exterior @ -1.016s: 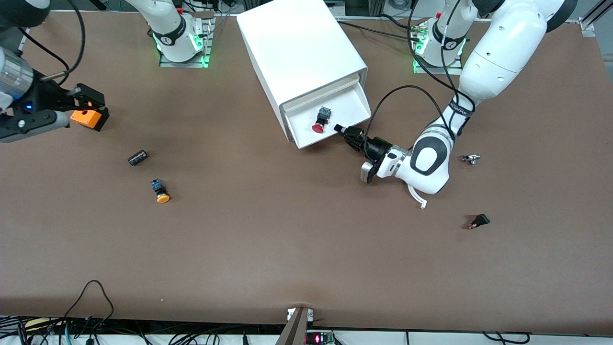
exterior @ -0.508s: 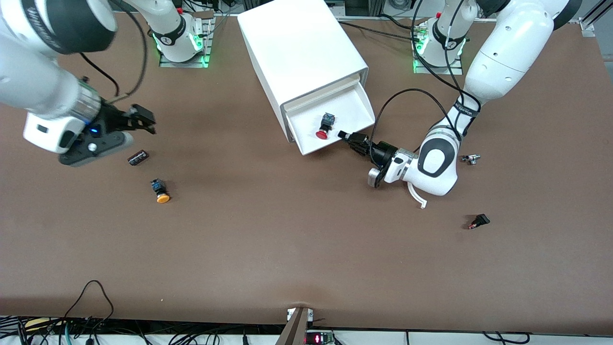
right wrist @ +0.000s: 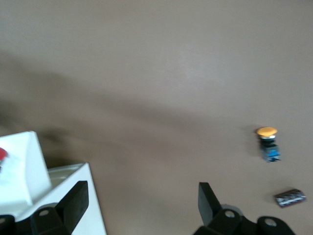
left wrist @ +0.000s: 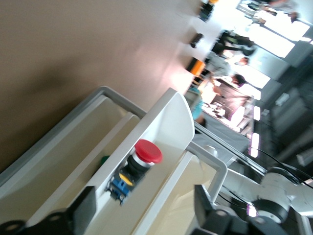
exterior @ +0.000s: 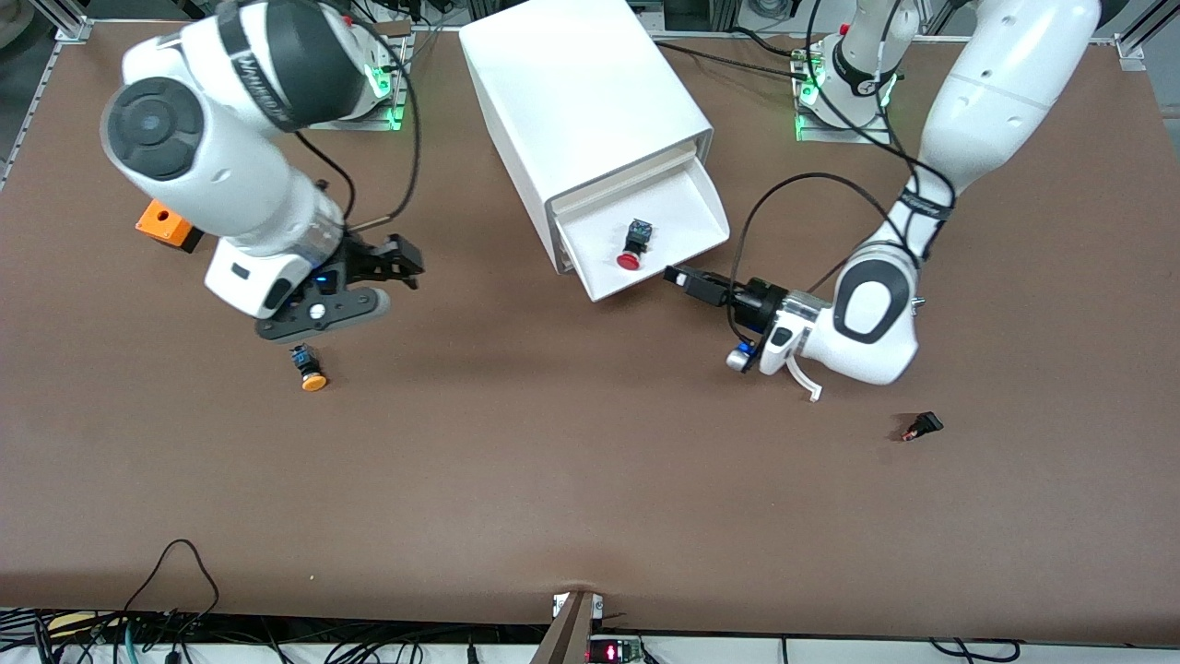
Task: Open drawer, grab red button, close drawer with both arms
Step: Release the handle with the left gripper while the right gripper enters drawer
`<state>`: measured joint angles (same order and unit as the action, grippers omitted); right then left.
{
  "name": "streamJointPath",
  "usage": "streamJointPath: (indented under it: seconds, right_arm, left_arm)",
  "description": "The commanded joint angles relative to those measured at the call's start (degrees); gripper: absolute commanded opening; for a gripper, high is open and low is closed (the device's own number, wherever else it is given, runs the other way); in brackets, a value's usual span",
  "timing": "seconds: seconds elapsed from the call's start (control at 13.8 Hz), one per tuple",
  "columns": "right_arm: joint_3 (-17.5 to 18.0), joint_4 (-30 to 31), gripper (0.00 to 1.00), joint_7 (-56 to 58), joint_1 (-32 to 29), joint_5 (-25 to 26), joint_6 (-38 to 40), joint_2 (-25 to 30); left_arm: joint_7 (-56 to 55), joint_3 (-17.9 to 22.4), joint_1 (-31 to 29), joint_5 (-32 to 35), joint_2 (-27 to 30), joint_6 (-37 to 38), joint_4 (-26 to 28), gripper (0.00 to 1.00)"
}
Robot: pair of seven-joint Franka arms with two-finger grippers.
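The white cabinet stands at the table's robot end, and its top drawer is pulled out. The red-capped button lies on its side in the drawer. My left gripper is open, at the drawer's front corner toward the left arm's end. In the left wrist view the drawer and the button lie ahead of the left gripper. My right gripper is open and empty over bare table beside the cabinet. The right wrist view shows the right gripper over table, with a drawer corner at the edge.
An orange box with a hole lies toward the right arm's end. An orange-capped button lies nearer the camera and also shows in the right wrist view, beside a dark cylinder. A small black part lies toward the left arm's end.
My right gripper swung toward the cabinet. My left gripper drew back from the cabinet and the drawer came out a little farther.
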<state>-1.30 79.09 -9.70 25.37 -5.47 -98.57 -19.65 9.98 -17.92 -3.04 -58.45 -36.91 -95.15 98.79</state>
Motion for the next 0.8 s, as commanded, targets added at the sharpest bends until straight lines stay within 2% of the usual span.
streamJointPath:
  seconds: [0.0,0.15,0.36,0.73]
  right_arm:
    - [-0.54,-5.33,0.99,-8.19,4.58,-0.95,-0.3,-4.15]
    - [-0.46,-8.32,0.99,-14.26,7.48,-1.73,-1.62,-7.23]
    - [-0.54,-9.56,0.99,-25.86,13.54,-3.06,-7.84,-10.75]
    - [-1.07,-11.14,0.99,-39.49,22.68,-1.66,-14.7,-16.72]
  left_arm:
    - [-7.14,-0.1,-2.93,14.7,1.76,3.82,-8.23,1.0]
    - [-8.66,-0.02,-3.99,25.78,1.49,9.78,-16.57,1.0]
    - [-8.22,-0.19,-4.43,40.73,2.02,16.03,-24.59,1.0]
    - [-7.61,-0.45,-4.79,59.02,8.96,16.49,-25.75,1.0]
